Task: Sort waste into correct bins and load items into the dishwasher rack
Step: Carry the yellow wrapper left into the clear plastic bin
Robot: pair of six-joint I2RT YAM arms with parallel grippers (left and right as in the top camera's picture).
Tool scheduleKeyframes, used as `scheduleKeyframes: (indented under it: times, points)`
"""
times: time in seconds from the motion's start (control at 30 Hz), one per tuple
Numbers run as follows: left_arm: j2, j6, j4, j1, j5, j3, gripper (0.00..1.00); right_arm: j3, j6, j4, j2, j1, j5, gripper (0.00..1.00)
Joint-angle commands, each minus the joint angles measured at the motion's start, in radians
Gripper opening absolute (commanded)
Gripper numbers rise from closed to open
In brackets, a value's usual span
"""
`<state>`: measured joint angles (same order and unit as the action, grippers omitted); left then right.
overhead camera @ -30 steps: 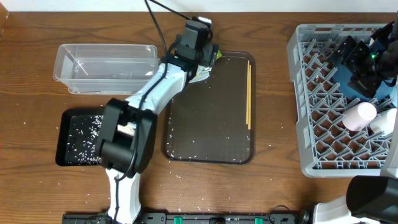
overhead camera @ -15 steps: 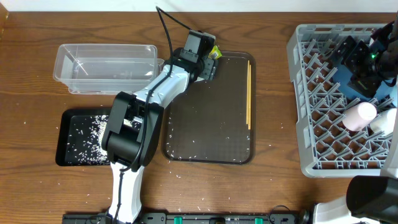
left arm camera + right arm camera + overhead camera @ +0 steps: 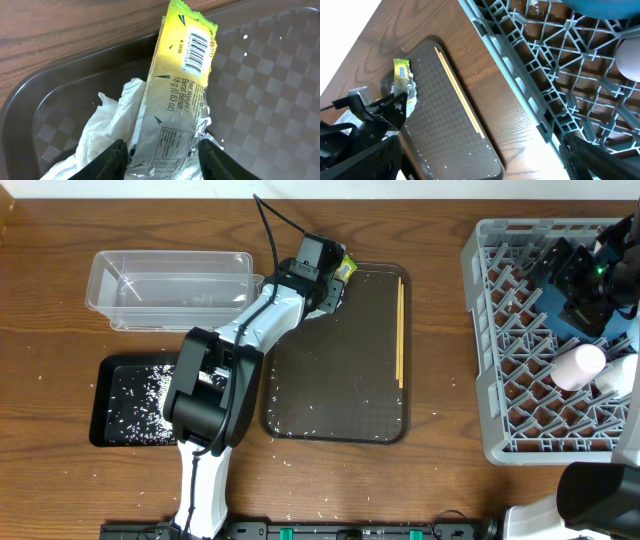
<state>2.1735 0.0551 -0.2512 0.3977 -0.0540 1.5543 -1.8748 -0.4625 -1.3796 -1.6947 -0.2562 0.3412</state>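
The left fingers (image 3: 332, 285) are down at the far left corner of the brown serving tray (image 3: 260, 100), and the yellow-green wrapper (image 3: 182, 90) sits right between them. Its near end is in the gap and the barcode end points away from the fingers toward the tray's rim. The fingers are about half closed, one on each side of the wrapper. Whether they're actually pinching it or just straddling it can't be told from the left wrist view. The crumpled white tissue (image 3: 110, 130) is bunched up under and beside the wrapper, touching it, and part of it reaches in between the fingers too.

The chopsticks (image 3: 400, 330) lie along the tray's other long edge, well apart from the left fingers, toward the right arm's side. The clear tub (image 3: 170, 254) is just beside the left fingers on the outer side, off the tray. The black tray (image 3: 100, 395) is further back toward the arm's base, with most of the rice (image 3: 135, 405) in it (a few stray grains dot the table (image 3: 450, 480) and the brown tray).

The right fingers (image 3: 572, 272) hover over the grey rack (image 3: 500, 380), spread wide with nothing in them. The pink cup (image 3: 578, 367) lies in the rack near them, on the robot's side. The dark-blue dish (image 3: 600, 6) shows at the top edge of the right wrist view, inside the rack.
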Motion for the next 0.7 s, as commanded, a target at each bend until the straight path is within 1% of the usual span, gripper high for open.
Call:
scheduleKeyframes:
  times: [0.0,0.03,0.13,0.2,0.23,0.27,0.43,0.53,0.67]
  points:
    - [0.017,0.008,-0.006,0.004,-0.006,0.005,0.42,-0.002,0.007,-0.002,-0.005,0.007,0.003,0.99]
    - [0.017,0.008,-0.006,0.004,-0.006,0.005,0.35,-0.002,0.007,-0.002,-0.005,0.007,0.003,0.99]
    - [0.016,0.008,-0.012,0.006,-0.006,0.005,0.23,-0.002,0.007,-0.002,-0.005,0.007,0.003,0.99]
    - [0.010,0.006,-0.027,0.008,-0.006,0.005,0.18,-0.002,0.007,-0.002,-0.005,0.007,0.003,0.99]
    - [0.006,0.000,-0.035,0.008,-0.006,0.005,0.14,-0.002,0.007,-0.002,-0.005,0.007,0.003,0.99]
    - [0.000,-0.013,-0.047,0.008,-0.006,0.005,0.12,-0.002,0.007,-0.002,-0.005,0.007,0.003,0.99]
    - [-0.049,-0.084,-0.093,0.008,-0.006,0.005,0.06,-0.002,0.007,-0.002,-0.005,0.007,0.003,0.99]
    - [-0.095,-0.141,-0.127,0.008,-0.007,0.005,0.06,-0.002,0.007,-0.002,-0.005,0.007,0.003,0.99]
    - [-0.157,-0.177,-0.168,0.010,-0.008,0.005,0.06,-0.002,0.007,-0.002,-0.005,0.007,0.003,0.99]
